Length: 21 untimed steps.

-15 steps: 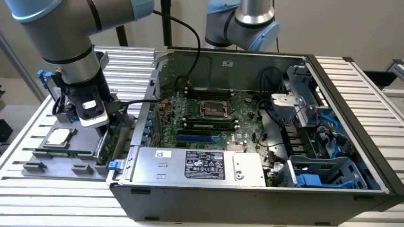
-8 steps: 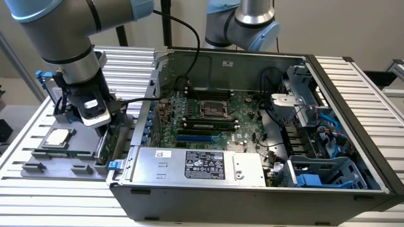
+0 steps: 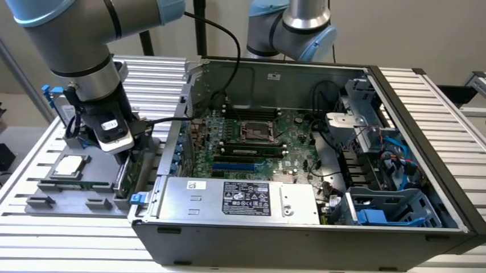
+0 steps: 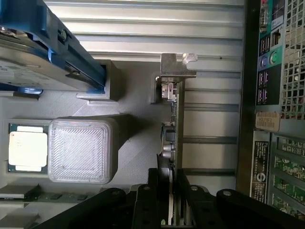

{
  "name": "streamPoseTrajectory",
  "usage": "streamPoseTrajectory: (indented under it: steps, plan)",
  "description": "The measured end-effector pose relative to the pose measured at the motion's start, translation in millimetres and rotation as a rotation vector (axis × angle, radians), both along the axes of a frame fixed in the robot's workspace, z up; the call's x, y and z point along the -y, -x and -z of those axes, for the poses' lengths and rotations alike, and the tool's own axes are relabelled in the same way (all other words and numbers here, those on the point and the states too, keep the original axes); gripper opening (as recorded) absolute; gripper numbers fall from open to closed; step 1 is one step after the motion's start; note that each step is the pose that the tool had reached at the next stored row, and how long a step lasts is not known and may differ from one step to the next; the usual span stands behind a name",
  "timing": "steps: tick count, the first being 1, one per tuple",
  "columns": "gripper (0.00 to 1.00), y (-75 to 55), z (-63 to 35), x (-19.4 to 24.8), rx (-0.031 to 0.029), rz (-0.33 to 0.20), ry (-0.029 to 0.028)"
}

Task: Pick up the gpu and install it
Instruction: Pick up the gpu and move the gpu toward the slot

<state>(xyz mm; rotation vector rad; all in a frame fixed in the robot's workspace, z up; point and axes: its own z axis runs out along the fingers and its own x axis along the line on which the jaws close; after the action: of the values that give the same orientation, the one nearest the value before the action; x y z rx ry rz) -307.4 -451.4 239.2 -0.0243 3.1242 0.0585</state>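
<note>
pincer (image 4: 168, 183) closed on the edge of the gpu (image 4: 175, 114) — card standing on edge in the grey holder (image 3: 45, 202), just beside the open computer case (image 3: 304, 236) on the slatted surface (image 3: 76, 250).

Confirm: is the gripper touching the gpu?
Cannot tell. In the wrist view the gripper straddles the gpu edge-on, but neither contact nor a gap shows plainly.

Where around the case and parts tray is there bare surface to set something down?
Bare ribbed table lies in front of the grey tray, at the exterior view's left, and beside the computer case at its right. The tray is crowded: processor, hard drive, gpu with the gripper at it. Cables crowd the case's right end.
</note>
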Motion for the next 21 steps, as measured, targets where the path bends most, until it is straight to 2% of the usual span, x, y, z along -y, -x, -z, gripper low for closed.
streamPoseTrajectory:
  steps: [4,7,21]
  plan:
    - [0.0,0.0,-6.3,0.0,-0.0002,0.0,0.0001]
    - [0.0,0.0,-16.3,0.0,-0.0002,0.0,0.0002]
    - [0.0,-0.1,-80.1,0.5,-0.0003,0.0,0.0001]
